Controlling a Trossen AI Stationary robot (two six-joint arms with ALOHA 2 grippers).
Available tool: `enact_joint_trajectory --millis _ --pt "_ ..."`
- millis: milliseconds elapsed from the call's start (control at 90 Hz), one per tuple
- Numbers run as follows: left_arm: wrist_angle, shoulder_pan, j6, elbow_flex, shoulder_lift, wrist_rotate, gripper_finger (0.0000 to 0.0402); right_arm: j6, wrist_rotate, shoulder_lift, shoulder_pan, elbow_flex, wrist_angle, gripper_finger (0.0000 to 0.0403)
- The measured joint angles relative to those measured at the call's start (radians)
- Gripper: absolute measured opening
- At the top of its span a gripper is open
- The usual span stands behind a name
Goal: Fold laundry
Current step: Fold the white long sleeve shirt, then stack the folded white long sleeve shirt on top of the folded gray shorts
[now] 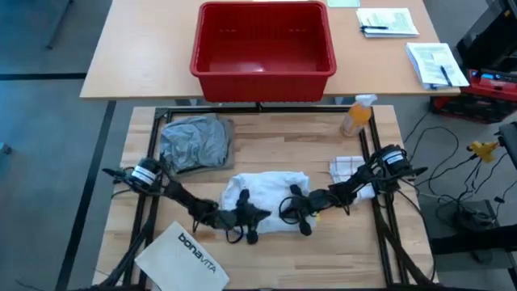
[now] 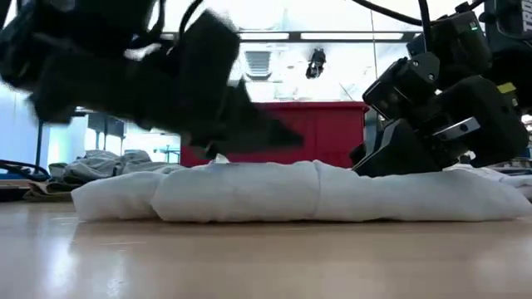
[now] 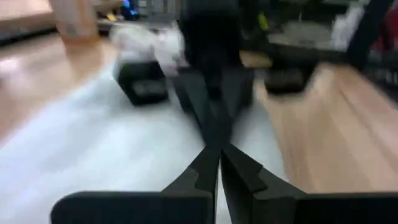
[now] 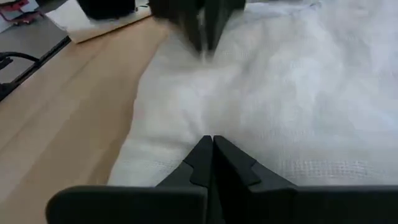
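The white shirt [image 1: 266,196] lies as a folded, oblong bundle in the middle of the table; in the low view the shirt [image 2: 249,191] is a low, flat roll. My left gripper [image 1: 252,217] is shut over the shirt's near left part, its fingertips [image 3: 219,152] pointing toward the table's right. My right gripper [image 1: 292,210] is shut at the shirt's near right part, pointing toward the left gripper. A crumpled grey garment [image 1: 194,144] rests at the far left, with a tan edge [image 1: 229,132] showing beside it. My left gripper [image 2: 287,137] is low over the shirt's top, slanting down from the table's left; I cannot tell whether it touches the cloth. My right gripper [image 2: 374,166] lies with its shut fingers [image 4: 208,155] on the shirt's top surface [image 4: 205,118] near its near edge, about level, coming from the table's right. The shirt lies flat on the table under it.
A stiff white "bonavita" bag [image 1: 184,257] lies at the near left corner. A small checked cloth [image 1: 347,167] and an orange spray bottle [image 1: 357,115] are at the right. A red bin [image 1: 263,48] stands on the table beyond the far edge.
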Motion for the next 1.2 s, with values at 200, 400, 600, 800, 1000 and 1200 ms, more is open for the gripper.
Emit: enact_joint_trajectory --millis 200,400,600,800,1000,1200 --pt "0.058 0.004 -0.017 0.002 0.097 -0.014 0.0000 0.000 -0.002 -0.003 0.000 0.003 0.004 0.0000" --pt "0.112 0.014 -0.080 0.004 0.187 -0.025 0.0000 0.052 -0.003 -0.024 0.002 0.005 0.002 0.0000" --pt "0.125 0.009 -0.080 0.003 0.144 -0.010 0.0000 0.212 -0.005 -0.183 0.002 -0.008 -0.035 0.0000" --pt "0.007 0.008 -0.110 0.002 -0.010 -0.003 0.0000 0.518 0.000 -0.468 -0.009 -0.017 -0.402 0.0042" --pt "-0.166 0.028 -0.178 0.017 -0.165 0.128 0.0000 0.752 0.016 -0.743 -0.008 -0.019 -0.861 0.0166" --pt "-0.413 0.144 -0.070 0.135 -0.189 0.384 0.0000 1.019 0.057 -0.939 -0.010 -0.023 -1.252 0.0308"
